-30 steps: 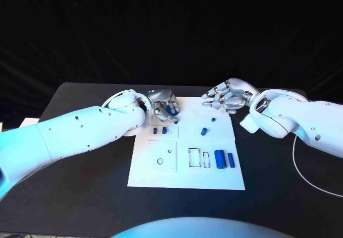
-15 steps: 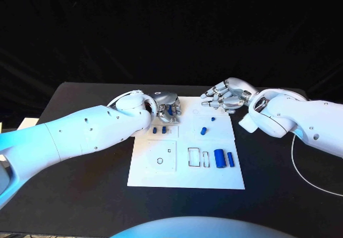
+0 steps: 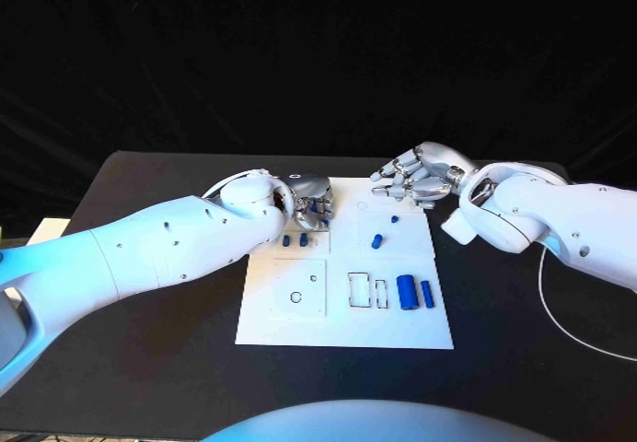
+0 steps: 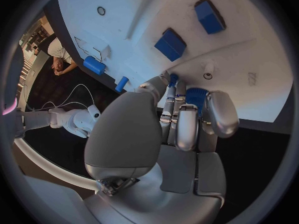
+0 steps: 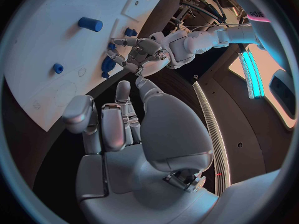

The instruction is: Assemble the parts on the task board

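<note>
Two blue parts [image 3: 295,240] lie beside the left robot hand [image 3: 308,203] pinching a blue part [image 4: 195,95]; right robot hand [image 3: 418,180] partly open, empty.

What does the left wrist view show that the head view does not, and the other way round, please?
The left wrist view gives a close look at the blue part held between the left hand's fingers, just above the board. The head view gives the whole task board, edge to edge, and the right hand at its far edge. Both share the two small blue parts standing side by side near the left hand, and the larger blue cylinder farther along the board.
</note>
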You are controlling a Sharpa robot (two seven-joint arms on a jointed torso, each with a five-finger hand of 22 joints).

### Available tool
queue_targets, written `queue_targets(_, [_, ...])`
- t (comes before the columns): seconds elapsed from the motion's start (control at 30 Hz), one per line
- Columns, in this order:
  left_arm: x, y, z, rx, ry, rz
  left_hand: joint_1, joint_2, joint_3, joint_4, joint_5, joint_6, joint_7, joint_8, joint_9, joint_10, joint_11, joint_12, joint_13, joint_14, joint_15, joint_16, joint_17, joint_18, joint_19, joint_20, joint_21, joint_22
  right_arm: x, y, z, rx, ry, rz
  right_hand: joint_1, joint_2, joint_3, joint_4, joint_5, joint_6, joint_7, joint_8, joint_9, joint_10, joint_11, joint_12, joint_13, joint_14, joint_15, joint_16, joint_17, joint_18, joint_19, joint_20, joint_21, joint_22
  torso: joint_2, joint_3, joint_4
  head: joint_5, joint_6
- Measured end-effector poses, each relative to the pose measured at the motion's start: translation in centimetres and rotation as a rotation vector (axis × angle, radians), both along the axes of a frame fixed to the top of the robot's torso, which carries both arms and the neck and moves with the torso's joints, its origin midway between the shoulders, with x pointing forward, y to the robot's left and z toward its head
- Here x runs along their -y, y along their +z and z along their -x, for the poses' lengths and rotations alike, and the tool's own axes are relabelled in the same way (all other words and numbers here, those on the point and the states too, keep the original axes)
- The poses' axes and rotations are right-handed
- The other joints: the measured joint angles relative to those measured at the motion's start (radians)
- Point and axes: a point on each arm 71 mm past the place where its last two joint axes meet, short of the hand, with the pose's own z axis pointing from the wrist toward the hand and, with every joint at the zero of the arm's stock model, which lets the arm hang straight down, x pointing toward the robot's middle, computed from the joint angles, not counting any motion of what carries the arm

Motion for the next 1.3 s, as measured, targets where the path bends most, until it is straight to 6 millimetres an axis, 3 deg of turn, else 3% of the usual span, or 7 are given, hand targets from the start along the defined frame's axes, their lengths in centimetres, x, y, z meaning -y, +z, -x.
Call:
queue_targets(0.4, [0.3,0.0,-0.1,-0.004,0.008,-0.023,0.005,0.005,0.046,-0.01,0.002,0.019,0.002,-0.006,-0.009,0.017,-0.002,-0.014,-0.008,0.0,0.0,0.0,-0.007,0.0,0.0,0.0,0.005,0.009,0.0,0.0,0.0,-0.001,0.001,0.0,-0.004,0.004,0.0,0.0,0.0,0.0,0.0,0.0,0.0,0.0,0.0,0.0,0.0,0.0,0.0,0.0,-0.001,0.0,0.0,0.0,0.0,-0.001,-0.001,-0.0001,0.0005,0.001,-0.003])
queue_targets(0.57, [0.3,0.0,-0.1,-0.006,0.01,-0.029,0.019,0.019,0.076,-0.026,0.002,0.047,0.0,-0.006,-0.01,0.049,-0.006,-0.014,-0.009,0.0,-0.007,0.007,-0.007,0.0,0.0,0.0,0.023,0.022,0.1,0.0,0.0,-0.001,0.001,0.0,-0.004,0.004,0.0,0.0,0.0,0.0,0.0,0.0,0.0,0.0,0.0,0.0,0.0,0.0,0.0,0.0,-0.001,0.0,0.0,0.0,0.0,-0.001,-0.001,-0.0001,0.0006,0.001,-0.003])
queue_targets(0.93, [0.4,0.0,0.0,-0.004,0.007,-0.024,0.021,0.021,0.137,-0.069,-0.001,0.091,-0.002,-0.011,-0.015,0.1,-0.015,-0.043,-0.004,0.0,-0.014,0.007,-0.015,0.0,0.007,-0.007,0.047,0.05,0.0,0.0,0.0,-0.001,0.002,0.0,-0.004,0.004,0.0,0.0,0.0,0.0,0.0,0.0,0.0,0.0,0.0,0.0,0.0,0.0,0.0,0.0,-0.001,0.0,0.0,0.0,0.0,-0.001,-0.001,0.0005,0.0002,0.0,-0.002])
queue_targets(1.3, [-1.2,1.6,0.2,0.024,0.032,0.049,0.014,0.014,0.158,-0.084,0.002,0.095,0.002,-0.018,-0.02,0.107,-0.01,-0.072,-0.003,0.0,-0.014,0.007,-0.021,0.0,0.007,-0.007,0.051,0.056,0.1,0.0,0.0,-0.001,0.001,0.0,-0.004,0.004,0.0,0.0,0.0,0.0,0.0,0.0,0.0,0.001,0.001,0.0,0.0,0.0,0.0,0.0,-0.001,0.0,0.0,0.0,0.0,-0.001,-0.002,0.0002,0.0014,-0.003,0.004])
